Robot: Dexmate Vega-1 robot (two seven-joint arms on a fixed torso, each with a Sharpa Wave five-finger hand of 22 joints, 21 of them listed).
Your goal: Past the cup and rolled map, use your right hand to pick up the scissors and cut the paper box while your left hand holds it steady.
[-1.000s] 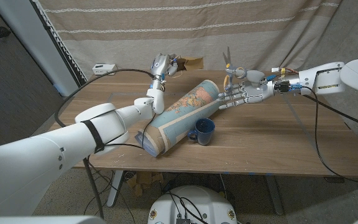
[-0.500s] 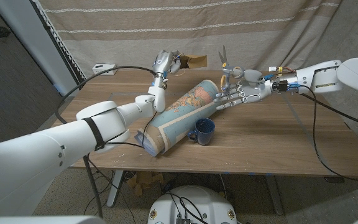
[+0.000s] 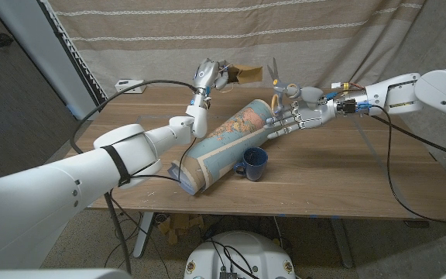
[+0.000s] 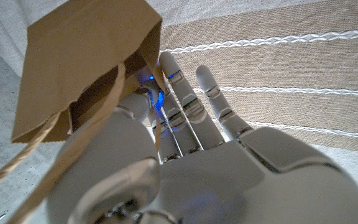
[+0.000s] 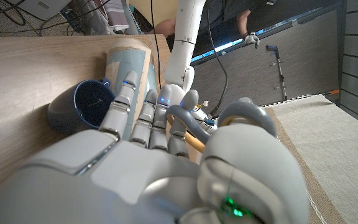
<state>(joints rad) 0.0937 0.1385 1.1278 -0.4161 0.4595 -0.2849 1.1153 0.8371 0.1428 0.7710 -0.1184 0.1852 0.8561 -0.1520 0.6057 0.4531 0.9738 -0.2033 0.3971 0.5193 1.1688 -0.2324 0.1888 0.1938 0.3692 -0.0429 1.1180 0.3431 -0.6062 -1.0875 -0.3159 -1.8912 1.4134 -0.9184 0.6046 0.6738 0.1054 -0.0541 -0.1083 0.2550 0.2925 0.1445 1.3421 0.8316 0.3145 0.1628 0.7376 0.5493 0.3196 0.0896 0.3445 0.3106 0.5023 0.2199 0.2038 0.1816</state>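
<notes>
Left hand (image 3: 207, 75) sits raised in the upper middle of the head frame, gripping the brown paper box (image 3: 242, 74), which pokes out to its right against the curtain; in the left wrist picture the box (image 4: 82, 68) presses against the thumb side of that hand (image 4: 185, 155) while the other fingers (image 4: 213, 93) reach out straight and slightly apart, and a paper strap loops over the thumb. Below, across the centre of the wooden table (image 3: 339, 174), the rolled map (image 3: 227, 147) lies slanting, with the dark blue cup (image 3: 252, 163) just beside its lower right flank. Further right, the right hand (image 3: 299, 115) hovers near the map's upper end, holding the scissors (image 3: 276, 77) by the handles, blades pointing up, its remaining fingers stretched toward the map. From the right wrist, that hand (image 5: 166, 162) shows a handle loop threaded through it, with the cup (image 5: 79, 106) beyond.
</notes>
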